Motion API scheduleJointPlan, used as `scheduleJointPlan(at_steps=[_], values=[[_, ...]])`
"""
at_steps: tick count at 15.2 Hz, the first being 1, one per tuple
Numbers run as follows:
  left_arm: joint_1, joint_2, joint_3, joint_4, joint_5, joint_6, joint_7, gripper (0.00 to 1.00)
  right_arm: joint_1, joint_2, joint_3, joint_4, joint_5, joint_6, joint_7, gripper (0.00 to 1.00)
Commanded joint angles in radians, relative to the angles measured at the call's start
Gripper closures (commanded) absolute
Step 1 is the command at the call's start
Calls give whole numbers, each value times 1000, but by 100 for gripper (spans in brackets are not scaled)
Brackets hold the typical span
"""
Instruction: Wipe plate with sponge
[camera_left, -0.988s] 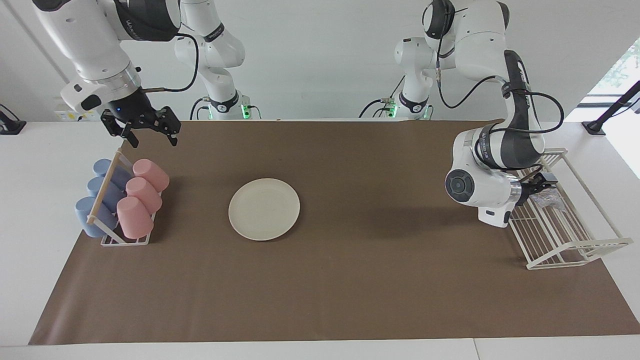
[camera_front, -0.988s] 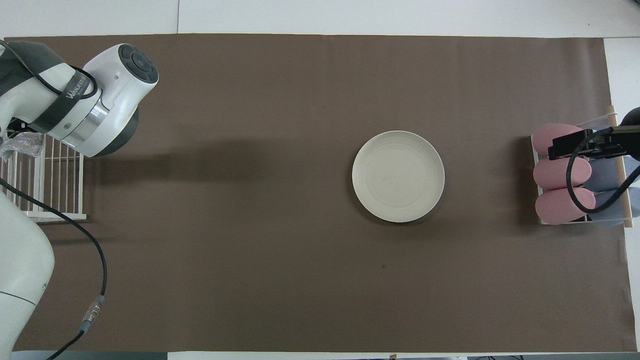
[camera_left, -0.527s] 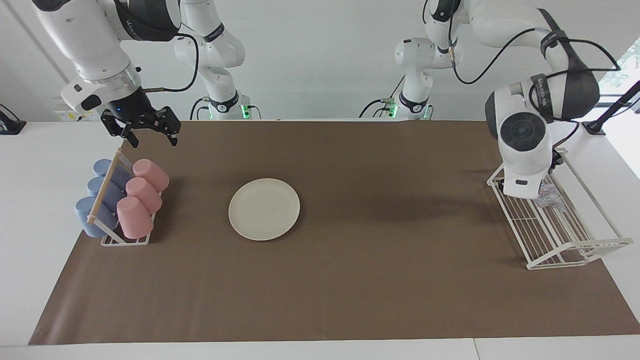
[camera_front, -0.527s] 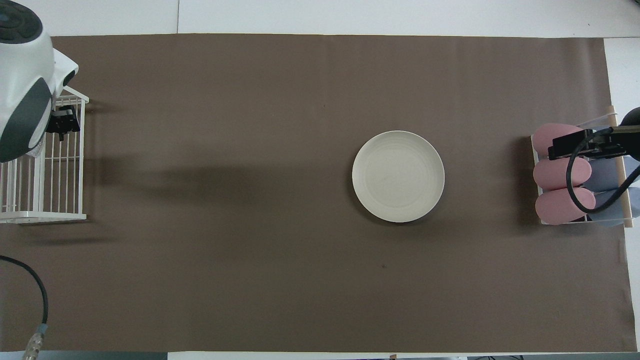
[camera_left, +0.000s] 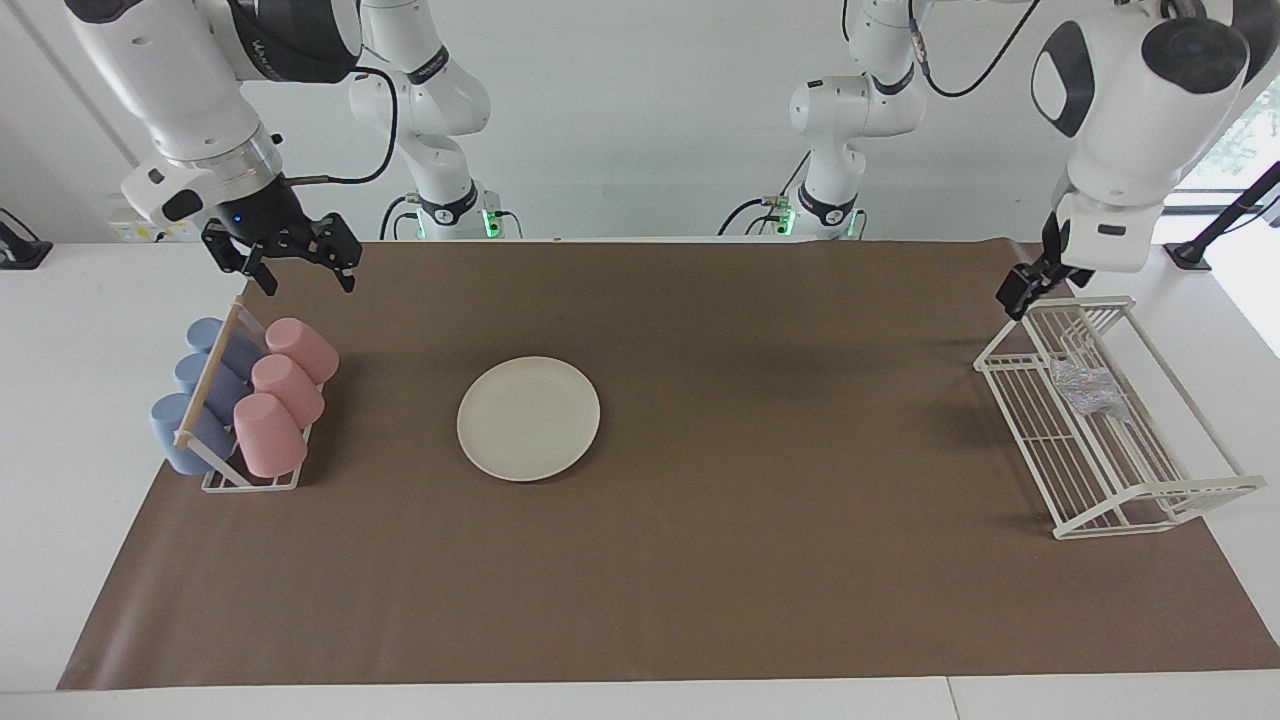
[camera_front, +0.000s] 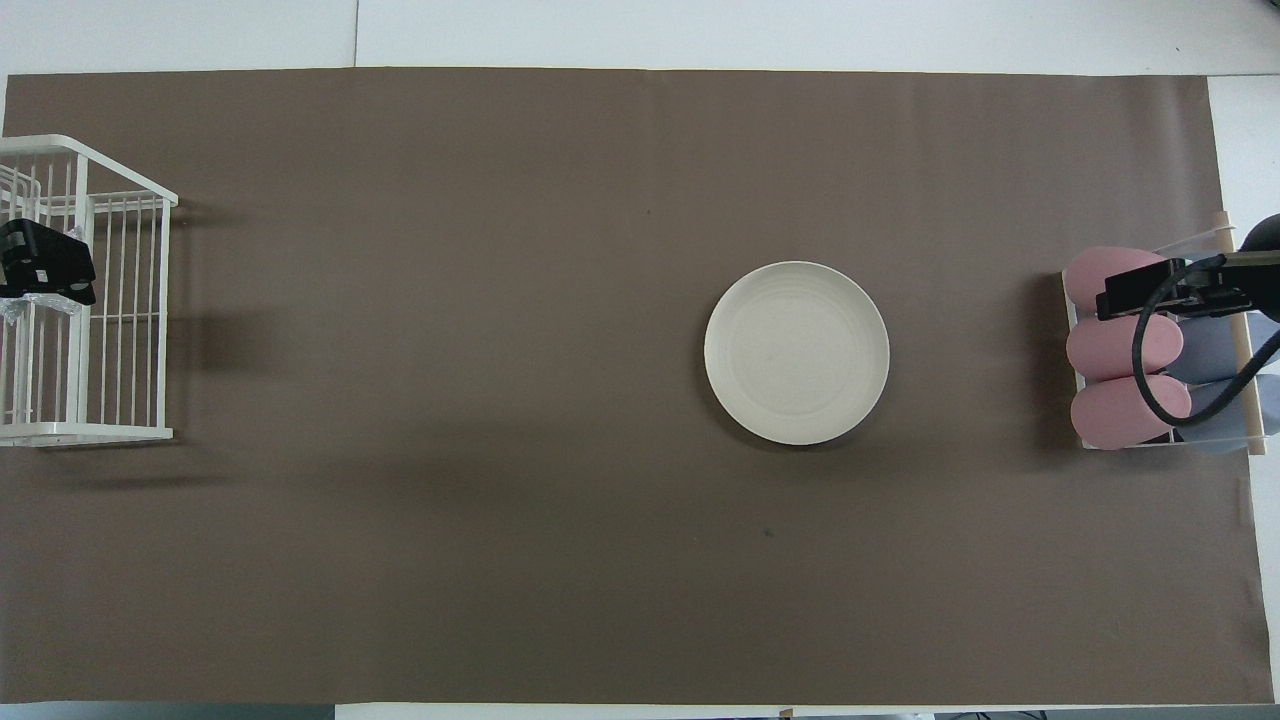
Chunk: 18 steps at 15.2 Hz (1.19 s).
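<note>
The cream-white plate (camera_left: 528, 418) lies flat on the brown mat, midway along the table; it also shows in the overhead view (camera_front: 796, 352). The silvery-grey sponge (camera_left: 1085, 385) lies loose in the white wire rack (camera_left: 1130, 500) at the left arm's end. My left gripper (camera_left: 1018, 292) hangs in the air over the end of the rack that is nearer to the robots, clear of the sponge and holding nothing. In the overhead view this gripper (camera_front: 40, 265) covers part of the sponge (camera_front: 22, 309). My right gripper (camera_left: 295, 258) waits open and empty above the cup holder.
A wooden-barred holder with pink cups (camera_left: 270, 390) and blue cups (camera_left: 195, 400) lying on their sides stands at the right arm's end. The brown mat (camera_left: 760, 560) covers most of the table. The wire rack (camera_front: 110, 300) stands at the mat's edge.
The left arm has risen from lower down at the wire rack, near the sponge, to well above it. The sponge stays in the rack. The right arm has not moved.
</note>
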Motion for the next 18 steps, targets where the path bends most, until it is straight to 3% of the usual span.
scheduleJointPlan(at_steps=[1, 5, 11, 18], values=[[17, -63, -1, -57, -103, -9, 81, 0, -4, 14, 5, 23, 5, -17, -11, 0], [46, -94, -6, -135, -184, 1, 172, 0, -4, 14, 7, 23, 5, -17, -11, 0], [30, -38, -6, -106, -173, 12, 155, 0, -4, 14, 5, 23, 3, -15, -11, 0], [25, -36, -7, -106, -170, 20, 157, 0, -4, 14, 7, 23, 5, -13, -11, 0]])
